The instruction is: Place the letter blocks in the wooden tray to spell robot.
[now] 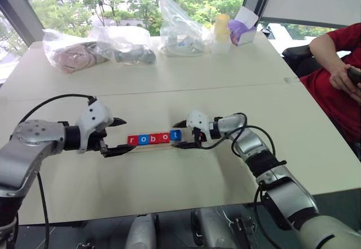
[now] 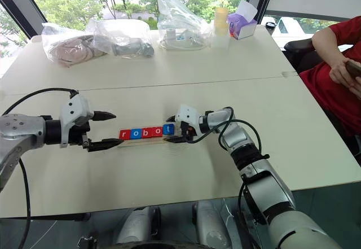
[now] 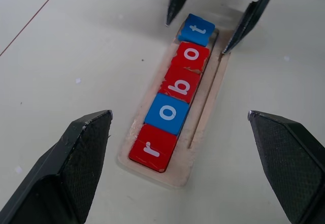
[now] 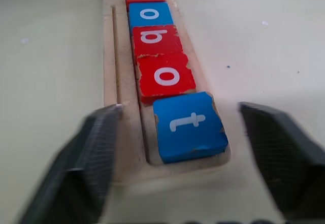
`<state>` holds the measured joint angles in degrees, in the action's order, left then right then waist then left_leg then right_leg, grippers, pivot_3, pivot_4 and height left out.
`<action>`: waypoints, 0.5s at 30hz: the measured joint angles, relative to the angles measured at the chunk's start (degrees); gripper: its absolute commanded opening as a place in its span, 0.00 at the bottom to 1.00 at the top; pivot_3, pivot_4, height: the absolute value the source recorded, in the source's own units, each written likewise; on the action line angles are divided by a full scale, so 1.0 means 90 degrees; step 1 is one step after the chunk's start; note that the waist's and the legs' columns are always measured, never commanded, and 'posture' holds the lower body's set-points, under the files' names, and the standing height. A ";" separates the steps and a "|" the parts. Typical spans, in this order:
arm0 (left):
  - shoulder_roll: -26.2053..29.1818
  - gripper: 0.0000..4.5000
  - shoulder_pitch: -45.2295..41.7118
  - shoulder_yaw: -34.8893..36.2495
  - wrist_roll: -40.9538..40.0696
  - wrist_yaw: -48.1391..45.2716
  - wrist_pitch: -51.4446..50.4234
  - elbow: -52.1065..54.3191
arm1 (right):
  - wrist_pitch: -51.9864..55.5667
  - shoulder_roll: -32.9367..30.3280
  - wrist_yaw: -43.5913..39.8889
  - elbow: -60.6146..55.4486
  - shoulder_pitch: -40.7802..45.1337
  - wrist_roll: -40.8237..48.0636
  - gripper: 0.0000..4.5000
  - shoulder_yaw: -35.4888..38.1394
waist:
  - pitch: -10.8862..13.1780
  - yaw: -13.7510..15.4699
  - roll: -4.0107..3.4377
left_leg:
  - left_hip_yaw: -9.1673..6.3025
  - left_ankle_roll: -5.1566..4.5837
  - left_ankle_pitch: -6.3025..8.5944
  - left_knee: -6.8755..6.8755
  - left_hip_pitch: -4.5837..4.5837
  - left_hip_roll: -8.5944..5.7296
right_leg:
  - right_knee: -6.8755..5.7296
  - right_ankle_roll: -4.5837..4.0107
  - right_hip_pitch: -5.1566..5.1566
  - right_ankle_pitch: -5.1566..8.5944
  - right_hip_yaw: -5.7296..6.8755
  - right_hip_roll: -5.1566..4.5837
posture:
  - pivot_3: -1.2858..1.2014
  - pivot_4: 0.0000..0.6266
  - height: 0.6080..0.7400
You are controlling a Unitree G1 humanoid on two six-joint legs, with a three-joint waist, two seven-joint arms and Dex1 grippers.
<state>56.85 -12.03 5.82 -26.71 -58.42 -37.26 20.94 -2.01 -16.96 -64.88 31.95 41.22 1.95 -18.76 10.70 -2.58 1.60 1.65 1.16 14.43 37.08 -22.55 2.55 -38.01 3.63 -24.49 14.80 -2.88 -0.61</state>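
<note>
Both claws, left claw (image 1: 117,136) and right claw (image 1: 184,135), stand wide open and empty at the wooden tray's (image 3: 205,113) ends; the letter blocks (image 3: 176,97) inside look light, rigid, best pinched by opposite edges.

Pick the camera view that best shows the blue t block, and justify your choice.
The right wrist view: the t block sits large and close between the open right fingers. The left wrist view shows it farther off; both eye views show it tiny at the wooden tray's end.
</note>
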 measured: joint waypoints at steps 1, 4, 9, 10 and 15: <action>-0.0005 1.00 0.0000 -0.0001 0.0002 0.0002 0.0004 0.0000 | -0.0001 0.0006 0.0070 0.0000 0.0003 -0.0005 0.99 0.0011 | 0.0000 0.0001 0.0000 | 0.0000 0.0000 0.0000 0.0000 0.0000 0.0000 | 0.0000 0.0000 0.0000 0.0000 0.0000 -0.0001 | 0.52 0.24 1.00; -0.0010 1.00 -0.0001 -0.0004 0.0011 0.0009 0.0008 -0.0004 | 0.0070 0.0002 0.0132 -0.0048 0.0011 0.0050 0.99 0.0158 | 0.0000 0.0002 0.0000 | 0.0001 0.0000 0.0000 0.0000 0.0000 -0.0001 | 0.0000 0.0000 0.0000 0.0000 0.0000 -0.0002 | 0.52 0.24 1.00; -0.0046 1.00 -0.0007 -0.0072 0.0080 0.0021 0.0038 -0.0062 | 0.0385 -0.0033 0.0040 -0.0490 -0.0070 0.0181 0.99 0.0216 | 0.0000 0.0003 0.0000 | 0.0000 0.0000 0.0000 0.0000 0.0000 -0.0001 | 0.0000 0.0000 0.0000 0.0000 0.0000 -0.0001 | 0.52 0.24 1.00; -0.0058 1.00 -0.0008 -0.0074 0.0114 0.0021 0.0045 -0.0077 | 0.0462 -0.0045 0.0018 -0.0604 -0.0133 0.0191 0.99 0.0216 | 0.0000 0.0003 0.0000 | 0.0000 0.0000 0.0000 0.0000 0.0000 -0.0001 | 0.0000 0.0000 0.0000 0.0000 0.0000 -0.0001 | 0.52 0.24 1.00; -0.0062 1.00 -0.0047 -0.0126 0.0165 0.0000 0.0064 -0.0172 | 0.0759 -0.0063 -0.0176 -0.0950 -0.0496 0.0239 0.99 0.0181 | 0.0000 0.0003 0.0000 | 0.0000 0.0000 0.0000 0.0000 0.0000 -0.0001 | 0.0000 0.0000 0.0000 0.0000 0.0000 -0.0001 | 0.52 0.24 1.00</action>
<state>56.29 -12.45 4.68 -25.23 -58.42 -36.69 19.39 4.82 -17.52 -66.47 23.40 36.76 4.10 -17.14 10.70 -2.55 1.60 1.65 1.16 14.43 37.08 -22.56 2.55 -38.01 3.63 -24.49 14.80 -2.88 -0.62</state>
